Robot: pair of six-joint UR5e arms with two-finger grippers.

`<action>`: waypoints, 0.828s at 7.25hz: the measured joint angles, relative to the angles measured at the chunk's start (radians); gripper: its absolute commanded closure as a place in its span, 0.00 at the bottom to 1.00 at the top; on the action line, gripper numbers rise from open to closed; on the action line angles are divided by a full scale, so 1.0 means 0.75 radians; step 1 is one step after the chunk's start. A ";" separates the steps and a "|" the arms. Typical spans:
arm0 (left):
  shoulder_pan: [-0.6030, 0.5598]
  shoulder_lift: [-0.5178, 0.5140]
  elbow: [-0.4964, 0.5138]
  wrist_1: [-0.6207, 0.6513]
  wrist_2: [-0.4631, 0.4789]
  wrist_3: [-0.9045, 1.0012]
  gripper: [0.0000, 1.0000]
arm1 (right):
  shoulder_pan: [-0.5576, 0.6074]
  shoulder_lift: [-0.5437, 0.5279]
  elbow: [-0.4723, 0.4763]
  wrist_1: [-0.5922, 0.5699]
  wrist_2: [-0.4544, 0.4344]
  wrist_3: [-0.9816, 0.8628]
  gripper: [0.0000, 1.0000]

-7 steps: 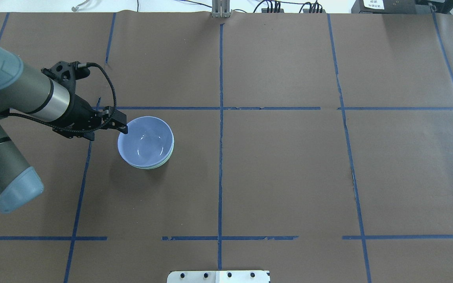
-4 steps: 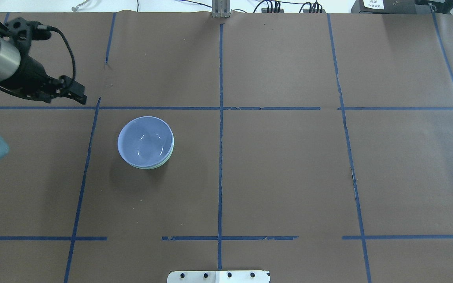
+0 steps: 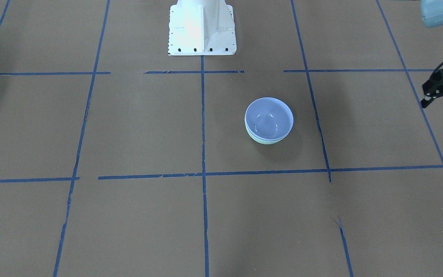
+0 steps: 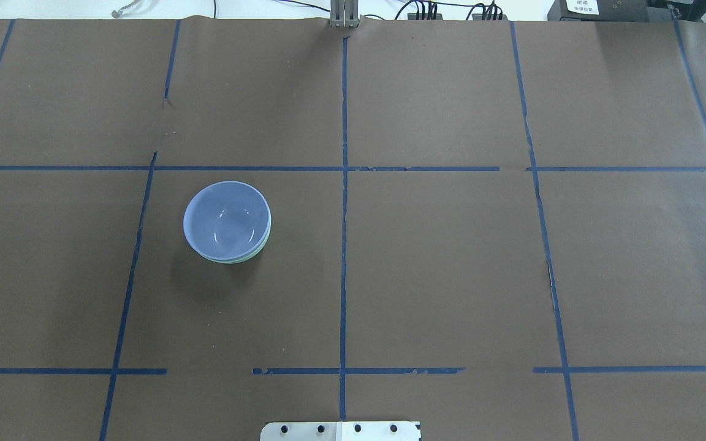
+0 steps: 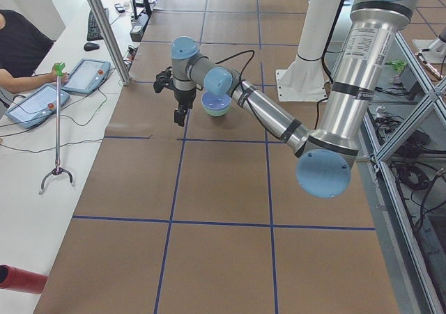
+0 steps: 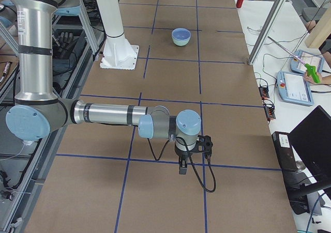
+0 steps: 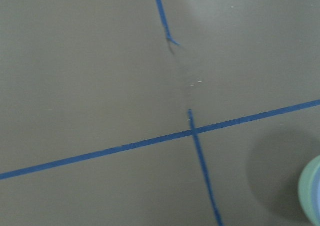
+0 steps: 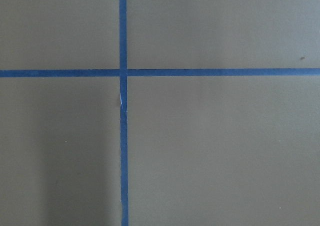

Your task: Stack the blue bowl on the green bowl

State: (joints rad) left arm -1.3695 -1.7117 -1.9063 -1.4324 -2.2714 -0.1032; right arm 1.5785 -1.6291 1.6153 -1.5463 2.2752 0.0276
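The blue bowl (image 4: 226, 219) is sitting nested inside the green bowl (image 3: 263, 141), both upright; only a thin mint crescent of the lower bowl is showing beneath the periwinkle rim. The stacked pair is resting on the table (image 4: 451, 275), which is covered in brown paper marked into squares with blue tape (image 4: 343, 245). In the overhead view the pair is lying left of the centre tape line, just below the upper cross line, on the robot's left half. Nothing is touching either bowl.

The left gripper (image 5: 180, 118) is hanging point-down above the paper, well apart from the bowls and toward the table's left end. In the front-facing view only part of its black frame is reaching in at the right edge; whether its fingers are spread or closed cannot be told. Its wrist camera is looking down on a crossing of tape lines, with the green rim just peeking in at the lower right corner.

The right gripper (image 6: 182, 168) is hanging point-down over a tape crossing near the table's right end, far from the bowls. It is showing only in the side view, with its fingers spread open. Its wrist camera is showing bare paper and two crossing tape lines.

The white robot base (image 3: 201, 27) is standing at the table's robot-side edge, on the centre line.
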 measured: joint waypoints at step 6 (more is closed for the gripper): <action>-0.287 0.295 0.310 -0.171 -0.148 0.486 0.00 | 0.000 0.000 0.000 0.000 0.000 0.000 0.00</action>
State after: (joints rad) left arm -1.5846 -1.4908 -1.6737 -1.5606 -2.3822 0.2613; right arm 1.5785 -1.6291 1.6153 -1.5466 2.2749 0.0276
